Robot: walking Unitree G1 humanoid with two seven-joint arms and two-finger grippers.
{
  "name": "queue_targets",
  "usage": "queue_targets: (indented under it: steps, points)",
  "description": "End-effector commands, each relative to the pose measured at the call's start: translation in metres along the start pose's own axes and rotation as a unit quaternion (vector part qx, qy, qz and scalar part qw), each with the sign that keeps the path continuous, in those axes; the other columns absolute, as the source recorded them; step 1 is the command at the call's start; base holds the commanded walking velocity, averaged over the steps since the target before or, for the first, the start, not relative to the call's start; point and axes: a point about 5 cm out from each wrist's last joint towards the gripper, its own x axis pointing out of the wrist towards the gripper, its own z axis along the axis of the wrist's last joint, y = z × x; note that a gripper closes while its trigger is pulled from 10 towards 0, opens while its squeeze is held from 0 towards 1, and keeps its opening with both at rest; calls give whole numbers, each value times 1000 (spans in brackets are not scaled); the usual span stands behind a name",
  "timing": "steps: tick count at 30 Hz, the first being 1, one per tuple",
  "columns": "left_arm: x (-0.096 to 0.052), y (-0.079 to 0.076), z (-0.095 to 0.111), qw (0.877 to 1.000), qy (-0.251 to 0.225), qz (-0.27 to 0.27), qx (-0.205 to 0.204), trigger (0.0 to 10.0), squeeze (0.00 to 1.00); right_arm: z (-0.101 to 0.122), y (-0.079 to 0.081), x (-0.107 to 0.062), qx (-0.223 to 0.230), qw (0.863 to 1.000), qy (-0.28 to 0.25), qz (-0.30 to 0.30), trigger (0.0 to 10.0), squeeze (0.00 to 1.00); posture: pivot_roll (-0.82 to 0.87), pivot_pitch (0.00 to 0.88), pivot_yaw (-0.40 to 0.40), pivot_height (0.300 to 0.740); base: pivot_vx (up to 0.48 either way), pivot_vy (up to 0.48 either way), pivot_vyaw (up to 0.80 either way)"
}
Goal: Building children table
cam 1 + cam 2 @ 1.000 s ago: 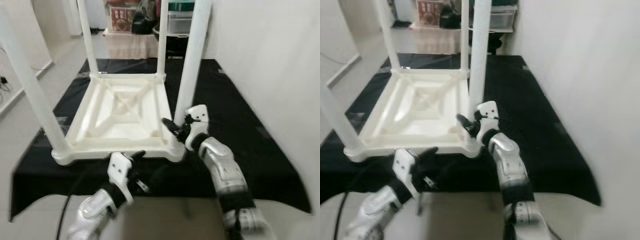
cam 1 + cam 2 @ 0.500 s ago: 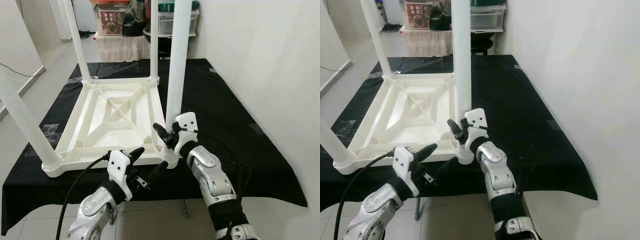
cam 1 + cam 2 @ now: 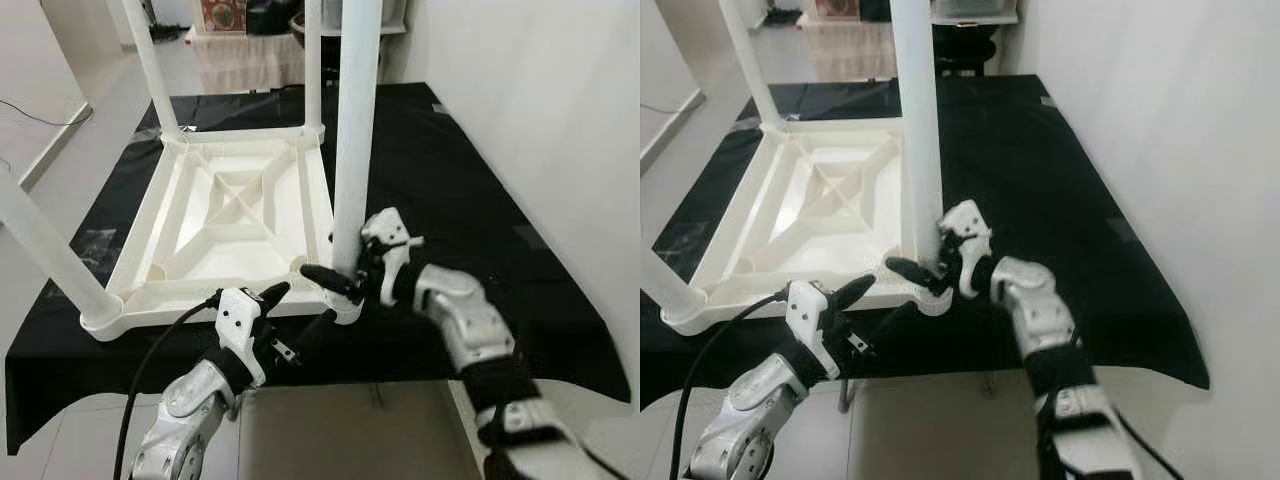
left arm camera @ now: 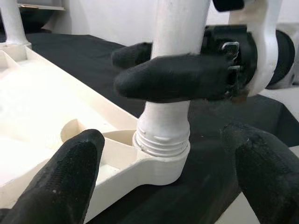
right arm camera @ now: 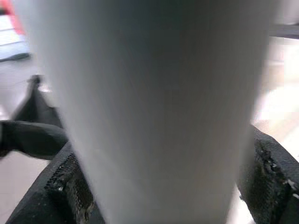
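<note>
Four white legs stand up from the upturned children's table top (image 3: 235, 215), which lies centre-left in the head view on a black cloth (image 3: 470, 200) over the desk. We note the near-right leg (image 3: 355, 130) seated in its corner socket (image 4: 161, 156) at the lower centre of the frame; thread rings show just above the socket rim, so we judge it not yet fully screwed home.

Right gripper (image 3: 345, 275): fingers clamped around the base of that leg, one finger (image 4: 180, 84) crossing in front of the post, the other behind.

Left gripper (image 3: 300, 310): hovers just below the same corner, fingers (image 4: 65, 172) apart, touching nothing that we can see.

Step in hand, as we read it: turning the leg down into the socket. To do it well:
- keep the leg upright so the threads do not cross;
- hold low near the socket, where the grip is firm;
- steady the corner with the left fingers so the top does not spin or slide on the cloth;
- turn in short strokes, re-grip, and stop once the rings vanish.
</note>
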Motion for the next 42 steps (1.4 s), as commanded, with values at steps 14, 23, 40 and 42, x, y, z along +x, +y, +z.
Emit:
queue_targets:
  steps: [14, 23, 40, 42]
  points:
    - [-1, -3, -5, 1000, 9, 7, -3, 10000, 0, 10, -10, -3, 24, 998, -22, 55, 0, 0, 38, 83, -24, 740, 0, 0, 0]
    - [1, -6, -3, 1000, 0, 3, -11, 10000, 0, -3, -13, -23, 28, 999, -28, 3, 0, 0, -3, 102, -24, 740, 0, 0, 0]
    - [1, -1, -3, 1000, 7, -3, -11, 10000, 0, -49, 35, 2, 44, 957, -9, -285, 0, 0, -29, 97, 8, 740, 0, 0, 0]
    - [1, -1, -4, 1000, 6, -2, -10, 10000, 0, -49, 36, 2, 49, 957, -7, -287, 7569, 0, -27, 92, 8, 740, 0, 0, 0]
